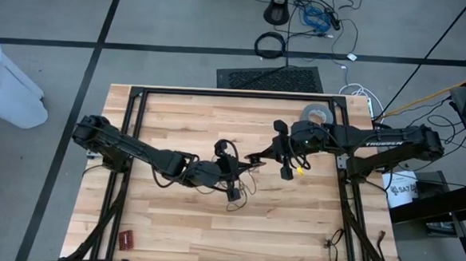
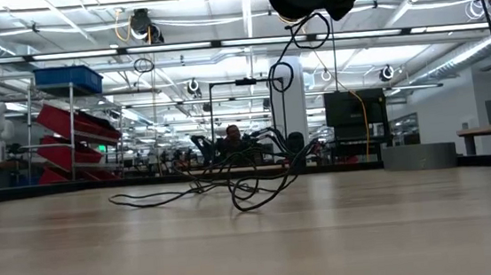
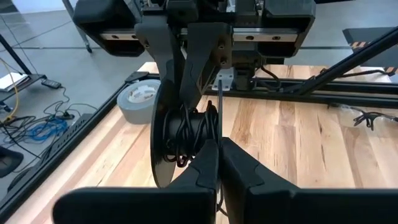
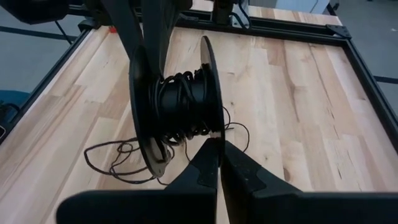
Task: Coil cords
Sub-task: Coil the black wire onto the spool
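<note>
A black spool (image 4: 174, 99), with thin black cord wound on its hub (image 3: 186, 134), is held up between my two grippers over the table's middle. More of the cord (image 2: 232, 188) hangs from the spool and lies in a loose tangle on the wood (image 4: 118, 158), also seen from above (image 1: 242, 179). My left gripper (image 3: 219, 152) reaches in from the table's left (image 1: 229, 173) and is shut on one flange. My right gripper (image 4: 219, 149) reaches in from the table's right (image 1: 253, 158) and is shut on the other flange. My left gripper pinches the rim of the spool's thin flange (image 3: 219, 124) between its two fingers, edge-on. The fingers come roughly level from the table's left. The spool is lifted clear of the table, its axis roughly level, and cord hangs slack below it. My right gripper pinches the rim of the opposite flange (image 4: 208, 127) between its two fingers, edge-on. The fingers come roughly level from the table's right. The spool is clear of the table, and loose cord trails from it down to the wood.
A grey tape roll (image 1: 317, 115) lies at the far right of the table. A pair of glasses (image 1: 332, 246) lies near the front right corner, and a small red object (image 1: 126, 238) near the front left. A black frame rail (image 1: 235, 95) borders the table.
</note>
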Controlling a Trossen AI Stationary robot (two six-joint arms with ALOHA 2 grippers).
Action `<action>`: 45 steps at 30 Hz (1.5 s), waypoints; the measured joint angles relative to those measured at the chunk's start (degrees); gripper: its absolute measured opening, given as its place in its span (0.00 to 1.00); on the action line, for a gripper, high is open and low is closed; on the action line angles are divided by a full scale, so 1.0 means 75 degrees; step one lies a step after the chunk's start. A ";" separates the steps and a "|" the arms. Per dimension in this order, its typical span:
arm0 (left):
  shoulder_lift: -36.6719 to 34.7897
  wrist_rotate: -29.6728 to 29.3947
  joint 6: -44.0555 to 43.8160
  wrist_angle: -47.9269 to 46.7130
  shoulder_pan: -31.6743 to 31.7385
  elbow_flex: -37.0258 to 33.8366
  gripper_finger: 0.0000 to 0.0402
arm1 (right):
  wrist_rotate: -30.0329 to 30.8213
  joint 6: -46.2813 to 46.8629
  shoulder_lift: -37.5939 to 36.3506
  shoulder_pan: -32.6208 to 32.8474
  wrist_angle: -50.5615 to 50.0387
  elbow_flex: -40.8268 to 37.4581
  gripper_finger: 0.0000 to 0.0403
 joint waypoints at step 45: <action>-0.1239 0.1604 0.0862 0.0263 -0.0344 0.0003 0.00 | -0.0261 -0.0172 -0.0609 0.0755 0.4289 -0.0953 0.29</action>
